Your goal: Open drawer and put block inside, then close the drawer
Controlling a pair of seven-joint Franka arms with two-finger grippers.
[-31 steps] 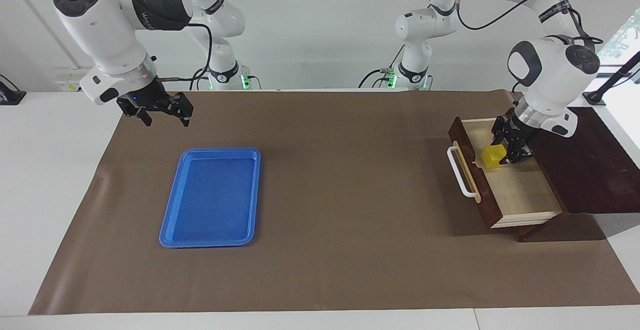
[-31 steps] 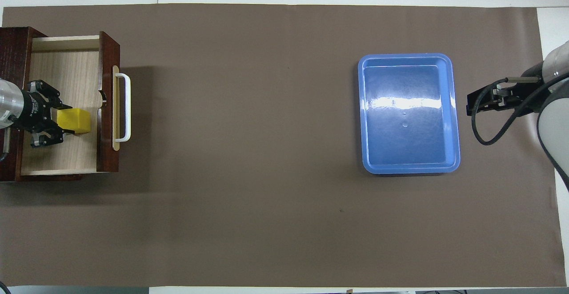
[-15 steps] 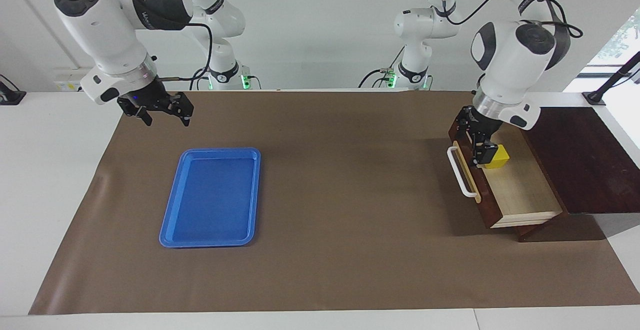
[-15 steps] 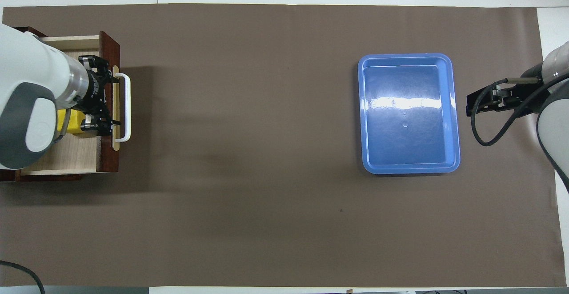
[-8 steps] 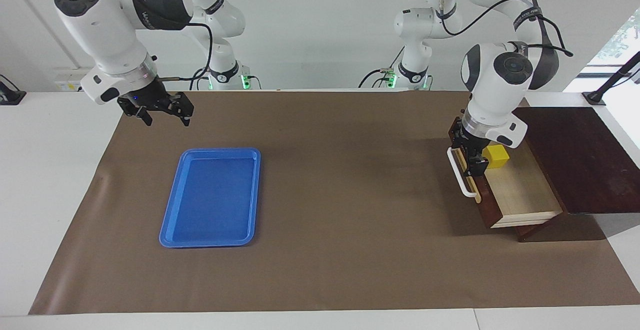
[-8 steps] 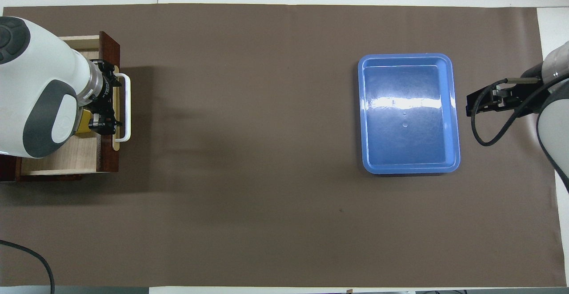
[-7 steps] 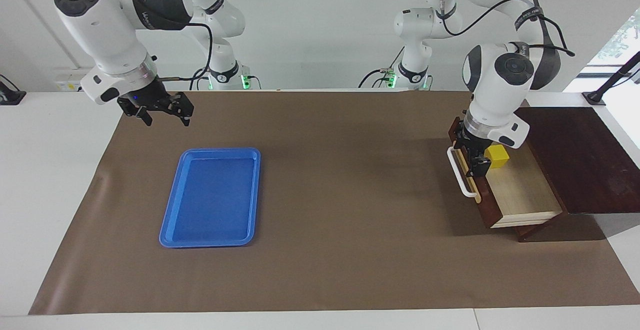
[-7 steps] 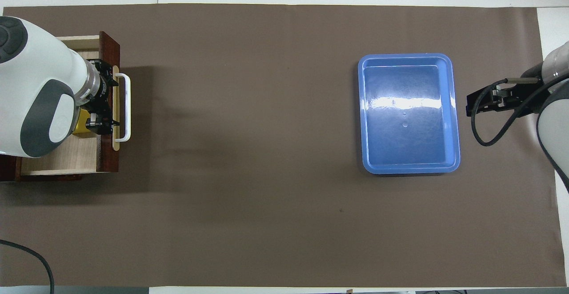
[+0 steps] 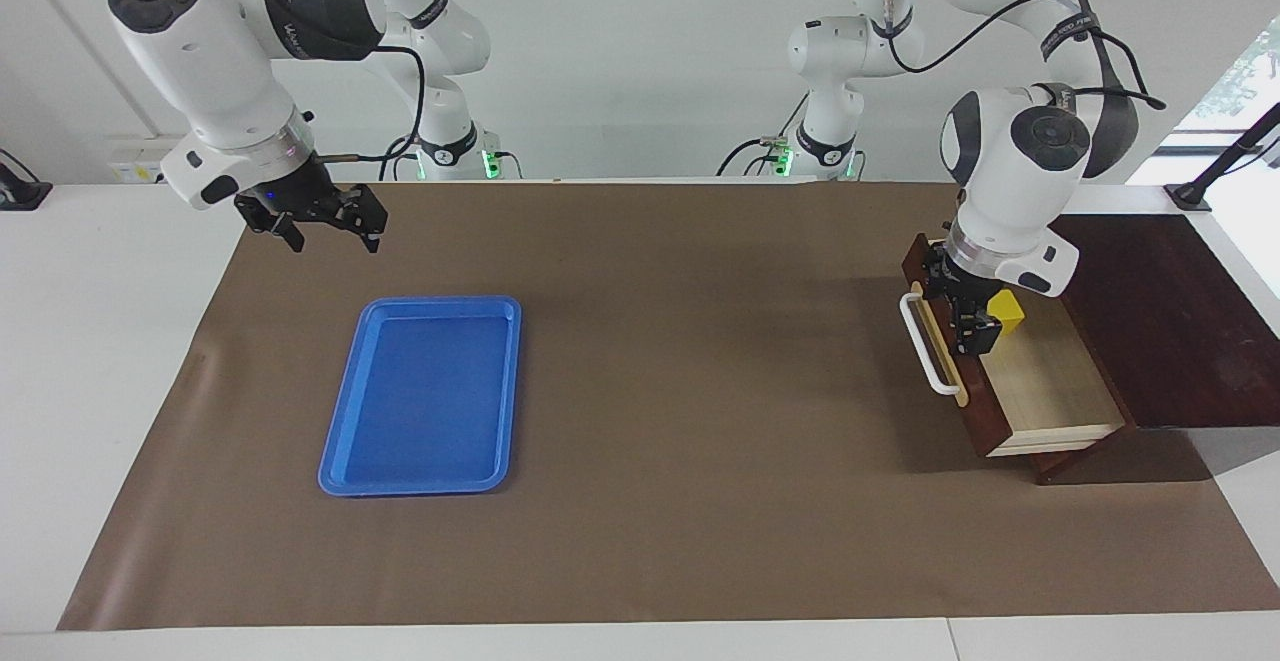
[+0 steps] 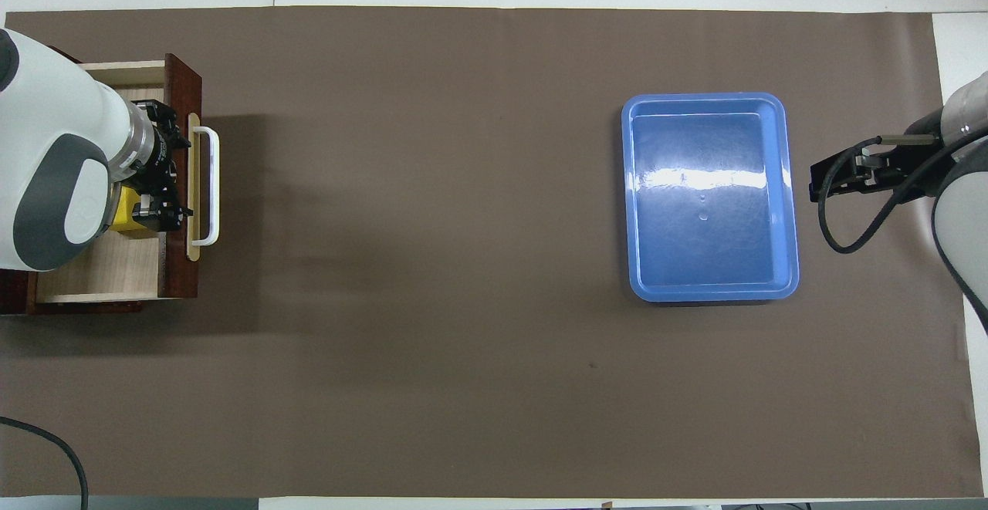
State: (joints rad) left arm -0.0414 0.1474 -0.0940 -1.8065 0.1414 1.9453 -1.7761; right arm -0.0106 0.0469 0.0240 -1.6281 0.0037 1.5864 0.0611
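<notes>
The drawer of the dark reddish-brown box stands open at the left arm's end of the table, its pale interior showing. The yellow block lies inside it, just within the front panel; it also shows in the overhead view. My left gripper is open and empty, down at the drawer's front panel beside the white handle, with the block close beside it. My right gripper is open and empty, and waits over the mat at the right arm's end.
A blue tray lies empty on the brown mat toward the right arm's end, farther from the robots than the right gripper. The brown mat covers the table between tray and drawer.
My left gripper has left the block in the drawer and moved to the front panel. The drawer has slid a little way into the box. The right arm has not moved.
</notes>
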